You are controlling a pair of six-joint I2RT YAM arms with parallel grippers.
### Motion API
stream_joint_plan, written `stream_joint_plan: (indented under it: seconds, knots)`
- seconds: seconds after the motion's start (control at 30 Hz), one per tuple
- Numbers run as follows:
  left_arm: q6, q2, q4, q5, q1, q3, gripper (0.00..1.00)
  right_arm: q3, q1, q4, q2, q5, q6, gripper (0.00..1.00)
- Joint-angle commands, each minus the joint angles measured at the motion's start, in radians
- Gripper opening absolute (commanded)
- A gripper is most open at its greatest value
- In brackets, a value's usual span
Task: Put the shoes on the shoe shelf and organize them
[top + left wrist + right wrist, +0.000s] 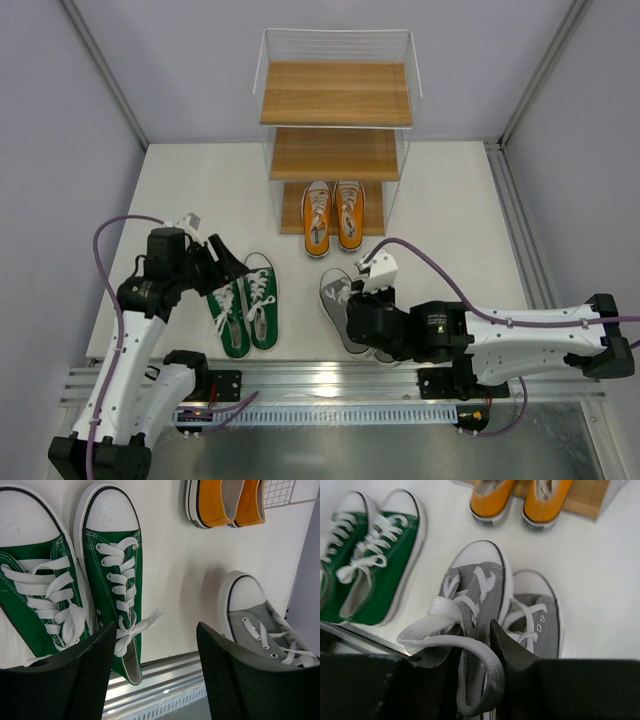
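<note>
The shoe shelf [335, 95] stands at the back centre. The orange pair [333, 215] sits on its bottom board and also shows in the right wrist view [520, 497]. The green pair [245, 305] lies side by side on the table at the front left. My left gripper [215, 270] hovers over it, open and empty [155, 650], with the green shoes [112, 575] ahead and to its left. My right gripper [472, 645] is closing over the heel-side wall of one grey shoe [480, 585], with a lace loop draped over the fingers. The second grey shoe [537, 615] lies beside it.
A metal rail [330, 385] runs along the table's near edge, close in front of the green and grey shoes. Grey walls close in both sides. The shelf's two upper boards [335, 152] hold nothing. White table shows between the green pair and the grey shoes [175, 605].
</note>
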Motion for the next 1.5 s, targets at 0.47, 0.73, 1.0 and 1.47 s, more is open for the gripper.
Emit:
stream_joint_plan:
  seconds: [0.47,0.73,1.0,1.47]
  knots:
    - [0.044,-0.031,-0.014,-0.048,-0.001,0.064,0.64,0.108,-0.026,0.335,-0.018,0.056,-0.259,0.04]
    - [0.04,-0.034,-0.006,-0.034,-0.001,0.052,0.64,0.084,-0.104,0.597,0.093,-0.011,-0.311,0.04]
    - [0.049,-0.037,-0.034,-0.027,-0.001,0.079,0.64,0.128,-0.187,0.532,0.133,-0.156,-0.329,0.04]
    - [0.087,0.132,0.015,0.239,-0.059,0.073,0.38,0.157,-0.04,-0.09,0.271,-0.395,0.29,0.04]
